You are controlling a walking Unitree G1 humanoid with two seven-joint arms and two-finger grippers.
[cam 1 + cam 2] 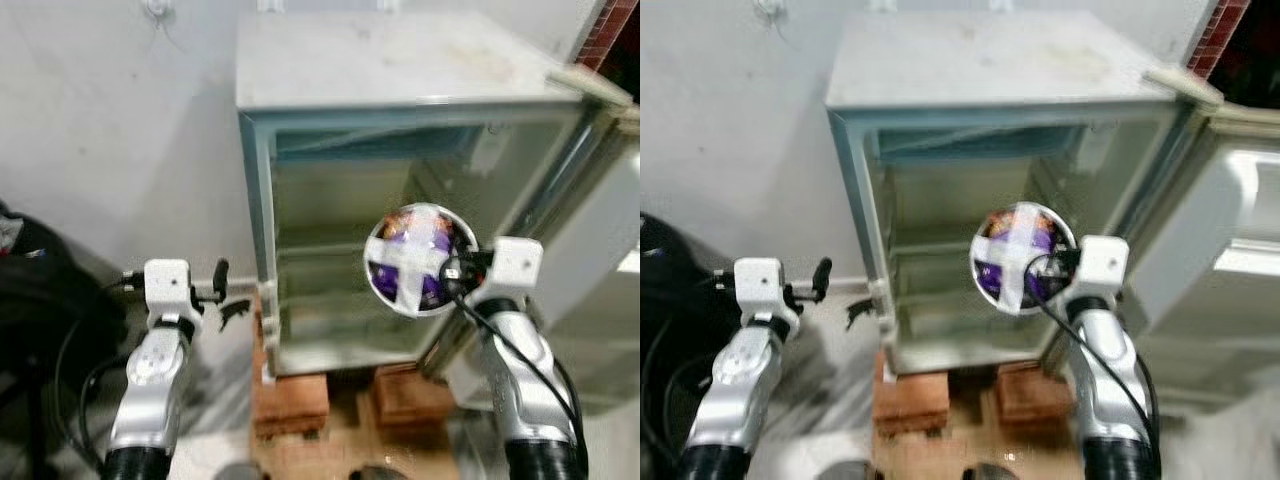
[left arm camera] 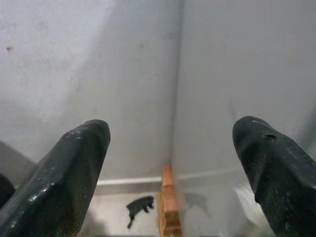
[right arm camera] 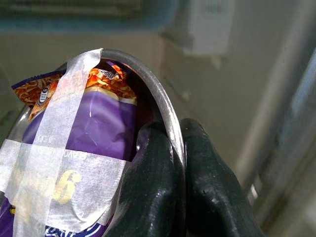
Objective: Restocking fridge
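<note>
Grey-white wall (image 1: 90,130) behind, pale floor below, dark bag-like shape (image 1: 40,290) far left. Next along, left gripper (image 1: 222,285) raised beside the fridge's outer side wall, fingers (image 2: 64,177) spread wide and holding nothing; beyond them in the left wrist view, the corner where wall meets fridge side, plus a small black scrap (image 2: 138,206) on the floor. Then the small fridge (image 1: 400,70), dusty top, standing on reddish bricks (image 1: 290,400), interior pale and shelved (contents, if any, too blurred to tell). Before the open compartment, a round metal bowl (image 1: 378,262) with a purple snack packet (image 3: 103,128) inside, held in place by a cross of white tape (image 1: 415,262). Right gripper (image 1: 452,270) clenched on the bowl's rim, one finger (image 3: 148,192) inside, the other outside. Farthest right, the fridge door (image 1: 610,230) swung open.
</note>
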